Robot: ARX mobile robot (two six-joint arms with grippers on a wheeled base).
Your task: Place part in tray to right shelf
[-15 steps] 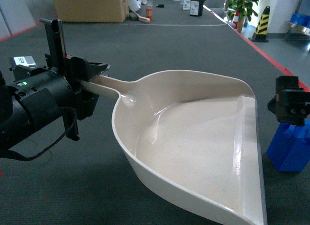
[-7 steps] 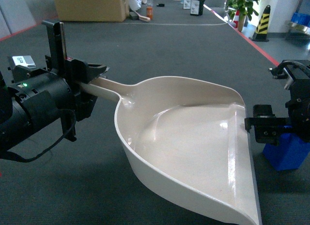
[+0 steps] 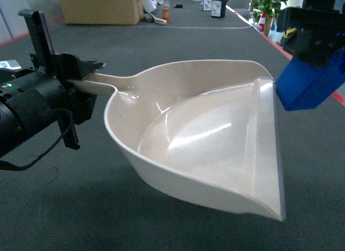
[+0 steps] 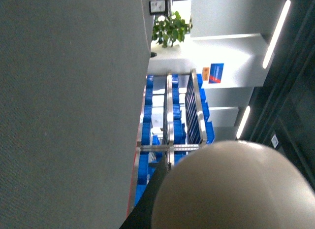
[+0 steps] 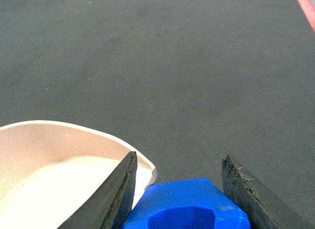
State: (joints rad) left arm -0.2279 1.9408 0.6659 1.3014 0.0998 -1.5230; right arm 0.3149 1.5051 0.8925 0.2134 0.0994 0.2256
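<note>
Black and angular, the right gripper [image 5: 177, 189] has its two dark fingers [image 5: 114, 192] pinched on the small solid-blue plastic block, the part [image 5: 186, 205], which fills the space between them; the right wrist view shows a recessed opening in the block's upper face. In the head view this gripper [image 3: 314, 48] holds the part [image 3: 308, 83] in the air, tilted, just beside the far right corner of the tray and not touching it. The part is outside the tray, at about the height of the tray's rim.

The left gripper [image 3: 81, 81] is closed on the end of the long straight handle of the large glossy beige plastic dustpan-shaped tray [image 3: 199, 140], holding it above the dark grey carpeted floor [image 3: 161, 40]. The tray's handle points left toward the black left arm [image 3: 29, 108], and its flat front lip runs down the right side. The scoop holds nothing. In the left wrist view the tray [image 4: 231, 189] is only a rounded beige mass low in the frame.

Beyond the tray, far off, stand a brown cardboard box [image 3: 99, 7], a green potted plant [image 3: 269, 5] and a black-and-yellow striped cone [image 3: 288, 35]. The left wrist view also shows a steel rack with blue crates [image 4: 172, 125]; whether it is the right shelf I cannot tell.
</note>
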